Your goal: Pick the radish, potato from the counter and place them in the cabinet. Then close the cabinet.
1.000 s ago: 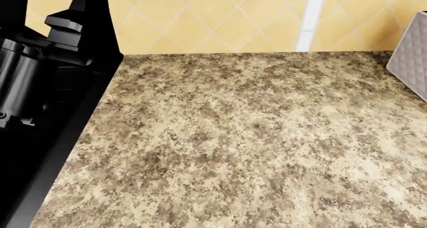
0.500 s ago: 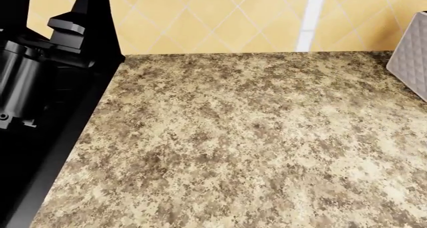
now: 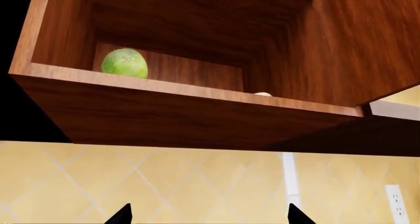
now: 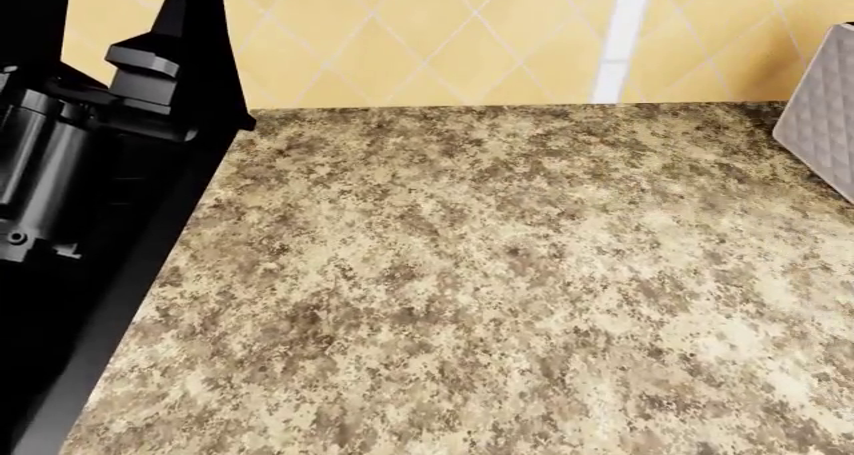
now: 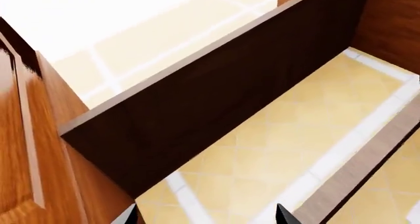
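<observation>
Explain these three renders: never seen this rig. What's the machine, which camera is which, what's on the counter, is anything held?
It is a simulated wheeled robot with two arms, driven remotely. The head camera looks down on the speckled counter: no vegetables show on it, only a grey quilted object at the edge and the black left arm. The left wrist camera looks up into the open cabinet: the radish sits inside, and a pale sliver may be the potato. The right wrist camera shows a cabinet door. Both grippers show only spread fingertips, holding nothing.
</observation>
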Controlling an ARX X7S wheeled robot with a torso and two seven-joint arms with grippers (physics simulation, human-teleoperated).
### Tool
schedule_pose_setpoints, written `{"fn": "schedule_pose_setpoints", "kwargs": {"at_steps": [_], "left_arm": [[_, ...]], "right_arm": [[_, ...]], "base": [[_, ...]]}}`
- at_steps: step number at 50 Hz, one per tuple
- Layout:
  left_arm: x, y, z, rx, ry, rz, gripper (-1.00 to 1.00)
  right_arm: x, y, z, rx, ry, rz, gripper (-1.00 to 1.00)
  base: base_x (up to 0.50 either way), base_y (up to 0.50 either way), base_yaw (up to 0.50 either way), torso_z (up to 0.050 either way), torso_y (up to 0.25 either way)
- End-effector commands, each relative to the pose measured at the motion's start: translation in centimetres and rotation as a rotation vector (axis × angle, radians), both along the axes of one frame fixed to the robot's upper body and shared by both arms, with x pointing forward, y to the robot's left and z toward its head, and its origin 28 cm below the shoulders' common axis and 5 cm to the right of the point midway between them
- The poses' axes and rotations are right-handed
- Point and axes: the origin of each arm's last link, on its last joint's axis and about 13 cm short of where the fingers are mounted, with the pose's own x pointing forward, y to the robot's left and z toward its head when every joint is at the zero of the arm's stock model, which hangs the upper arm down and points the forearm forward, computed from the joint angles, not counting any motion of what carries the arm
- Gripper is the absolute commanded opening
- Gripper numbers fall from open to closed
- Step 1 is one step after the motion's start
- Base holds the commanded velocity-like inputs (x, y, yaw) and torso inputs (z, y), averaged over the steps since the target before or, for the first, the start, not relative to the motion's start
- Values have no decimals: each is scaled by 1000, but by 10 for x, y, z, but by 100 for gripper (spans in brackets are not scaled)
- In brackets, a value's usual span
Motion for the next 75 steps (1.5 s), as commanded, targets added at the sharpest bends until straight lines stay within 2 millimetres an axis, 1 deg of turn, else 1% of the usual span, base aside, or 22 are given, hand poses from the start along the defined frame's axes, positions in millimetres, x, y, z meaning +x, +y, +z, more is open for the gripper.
{"fn": "schedule_pose_setpoints", "kwargs": {"at_steps": [1,8,19,30,44,52,64,75], "left_arm": [[0,0,-1,-2,1,3,100],[1,1,-2,-2,2,2,100],[1,1,-4,-4,5,1,100],[2,2,-7,-9,10,2,100],[1,3,-7,-16,9,3,100],[1,3,-8,-16,12,3,100],[2,3,-11,-18,16,1,100],[1,4,-12,-17,19,-1,100]], "right_arm": [[13,11,24,-27,33,61,100],[19,18,38,-70,55,65,100],[32,39,64,-162,64,99,100],[43,58,82,-252,84,116,100],[64,93,88,-459,169,151,100],[71,111,94,-576,183,172,100],[75,133,105,-744,201,99,100],[76,143,113,-822,203,40,100]], "base": [[0,0,0,0,0],[0,0,0,0,0],[0,0,0,0,0],[0,0,0,0,0],[0,0,0,1,0],[0,0,0,1,0],[0,0,3,1,0],[1,0,4,0,0]]}}
